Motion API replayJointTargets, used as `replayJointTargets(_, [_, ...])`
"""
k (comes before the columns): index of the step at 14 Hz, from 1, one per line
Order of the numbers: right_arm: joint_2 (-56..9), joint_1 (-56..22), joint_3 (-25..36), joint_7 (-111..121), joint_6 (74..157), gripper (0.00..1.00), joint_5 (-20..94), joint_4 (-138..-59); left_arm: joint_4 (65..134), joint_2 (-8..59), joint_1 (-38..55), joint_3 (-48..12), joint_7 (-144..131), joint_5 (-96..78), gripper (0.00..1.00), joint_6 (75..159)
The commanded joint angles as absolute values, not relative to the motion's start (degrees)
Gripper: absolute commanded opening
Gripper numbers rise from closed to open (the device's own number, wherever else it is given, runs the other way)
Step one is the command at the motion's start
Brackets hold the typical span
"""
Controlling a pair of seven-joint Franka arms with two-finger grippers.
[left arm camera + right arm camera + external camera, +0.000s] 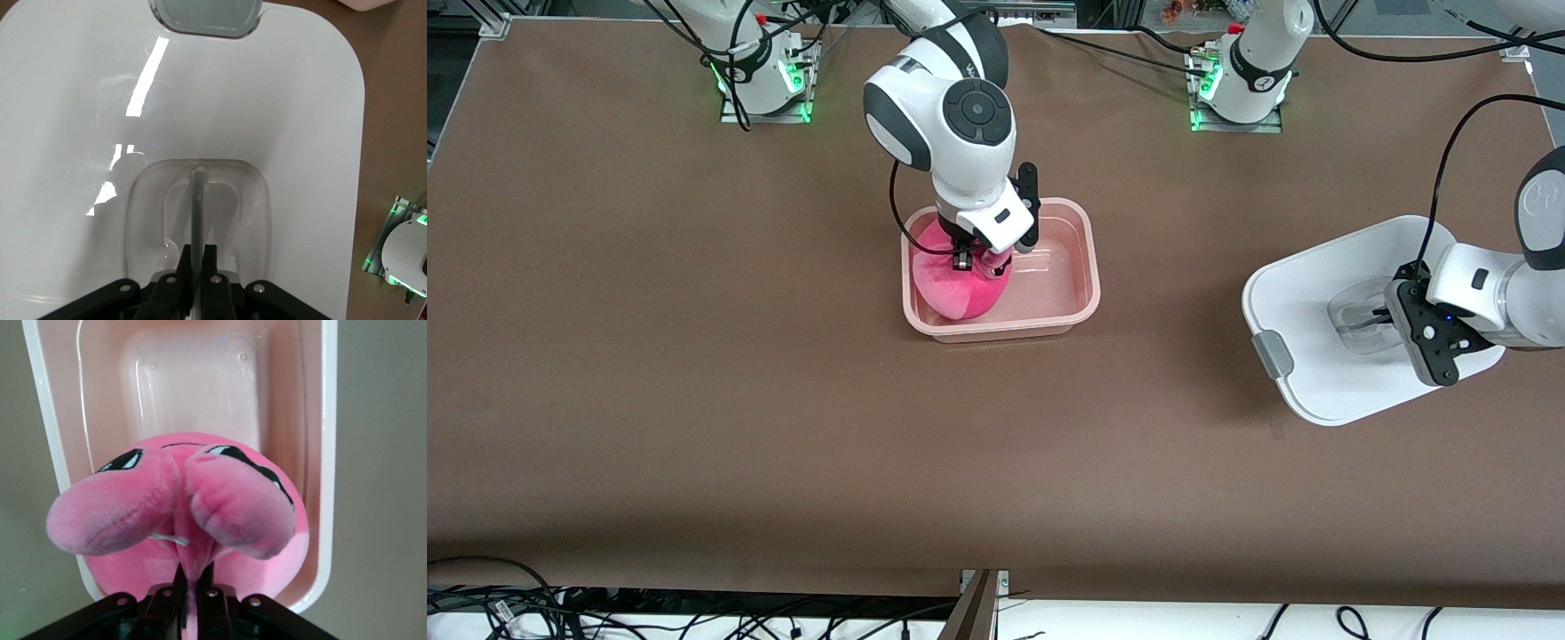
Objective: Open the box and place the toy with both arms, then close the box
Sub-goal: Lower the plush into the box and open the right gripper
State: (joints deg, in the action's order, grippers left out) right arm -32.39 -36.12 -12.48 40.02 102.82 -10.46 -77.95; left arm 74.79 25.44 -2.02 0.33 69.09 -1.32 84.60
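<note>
The box's translucent pink base (1080, 267) stands open mid-table. The hot-pink plush toy (951, 284) hangs over its end toward the right arm. My right gripper (971, 260) is shut on a fold of the toy (180, 513) over the base (320, 453). The white lid (1316, 302) with a grey clip (1272, 354) is toward the left arm's end of the table. My left gripper (1392, 313) is shut on the bar of the lid's clear centre handle (199, 200); the lid (80, 133) fills the left wrist view.
Both arm bases (765, 80) (1240, 84) stand along the table's edge farthest from the front camera. Cables lie along the table edge nearest that camera (534, 604). Brown tabletop (783, 400) lies around the box base.
</note>
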Motion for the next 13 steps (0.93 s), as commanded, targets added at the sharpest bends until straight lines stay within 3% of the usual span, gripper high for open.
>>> replayJointTargets(1, [-34.62, -36.65, -12.74, 37.8, 102.13, 0.0, -11.07, -76.11, 73.92, 25.31, -2.02, 0.18, 70.58, -0.35, 0.0, 83.58])
replayJointTargets(5, [-38.13, -36.83, -12.74, 34.91, 104.14, 0.0, -12.3, -76.2, 73.92, 25.31, -2.02, 0.18, 70.58, -0.35, 0.0, 83.58])
replayJointTargets(6, [-39.36, -36.83, -12.74, 34.37, 105.63, 0.06, -12.39, -76.11, 73.92, 25.31, -2.02, 0.18, 70.58, -0.35, 0.0, 83.58])
replayJointTargets(7, [-40.24, -36.91, -12.74, 34.28, 107.56, 0.87, -12.39, -76.2, 73.92, 25.31, -2.02, 0.18, 70.58, -0.35, 0.0, 83.58])
replayJointTargets(8, [-40.95, -37.26, -12.74, 34.02, 109.41, 1.0, -12.31, -76.2, 73.92, 25.31, -2.11, 0.18, 70.66, -0.35, 0.0, 83.58])
replayJointTargets(13, [-43.24, -38.32, -12.92, 25.05, 119.44, 1.0, -11.87, -76.03, 74.0, 25.31, -2.2, 0.18, 70.66, -0.35, 0.0, 83.58])
